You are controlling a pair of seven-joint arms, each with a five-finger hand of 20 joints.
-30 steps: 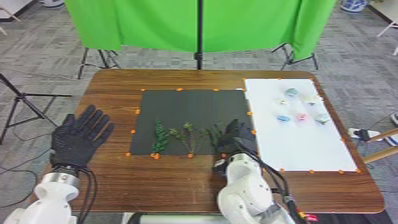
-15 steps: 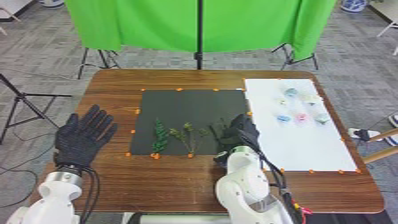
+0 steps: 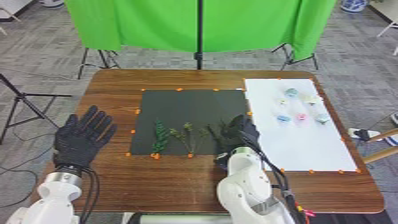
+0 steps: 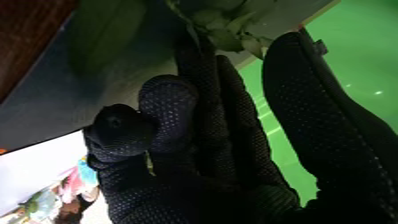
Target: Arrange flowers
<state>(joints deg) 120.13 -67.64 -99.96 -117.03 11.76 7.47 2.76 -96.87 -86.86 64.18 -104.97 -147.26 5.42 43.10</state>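
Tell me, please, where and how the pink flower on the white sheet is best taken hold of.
I would pinch the pink flower lightly across its small, compact bloom, coming from the side nearer the robot. The blue flower lies close on its left and a pale one on its right, while the white sheet stretches on toward the robot.

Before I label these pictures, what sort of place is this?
Probably a robotics lab or test studio: there's a green backdrop, a black stand, and a black sheet with orange marks on the table.
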